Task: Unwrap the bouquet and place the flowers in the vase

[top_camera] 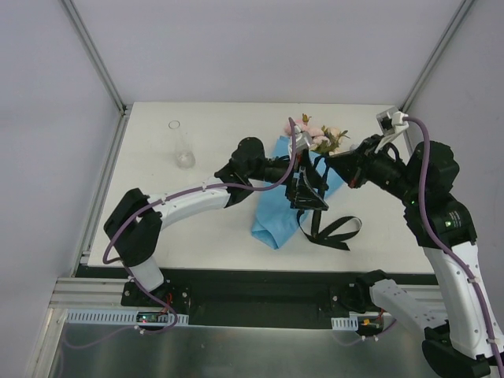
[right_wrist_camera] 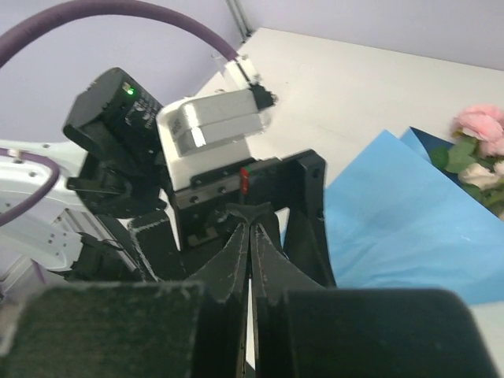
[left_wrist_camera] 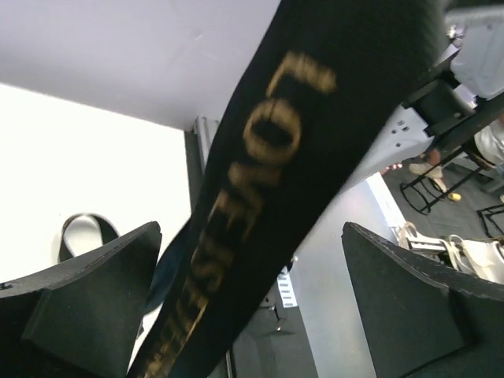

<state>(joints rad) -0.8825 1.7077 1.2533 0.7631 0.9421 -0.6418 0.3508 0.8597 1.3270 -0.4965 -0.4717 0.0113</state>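
The bouquet (top_camera: 303, 169) lies on the table (top_camera: 197, 228) between the 2 arms, heads toward the far edge. The flowers (top_camera: 316, 135) poke out of the top of the blue paper (top_camera: 279, 213), which lies slack and partly opened under them. The black ribbon (left_wrist_camera: 291, 173), lettered in gold, is raised above the paper, with its loose tail curled on the table toward the near edge.

The left pincer (left_wrist_camera: 250, 236) stands wide apart. The ribbon hangs in the gap, and neither of the 2 pads (left_wrist_camera: 102, 299) appears to press it. The right pincer (right_wrist_camera: 250, 295) is closed tight. The thin black strip rising from its seam looks like the ribbon, though that view is blurred up close.

The ribbon is probably limp and slippery, and the paper thin and quick to slide. The sprays look light and top-heavy, so the bare stems below the blooms are the place to grip, not the soft heads.

The vase (top_camera: 185, 159), small clear glass, stands well apart to the left and would tip easily. The draped ribbon, the paper under the stems and both arms crowding the same spot stand in the way.
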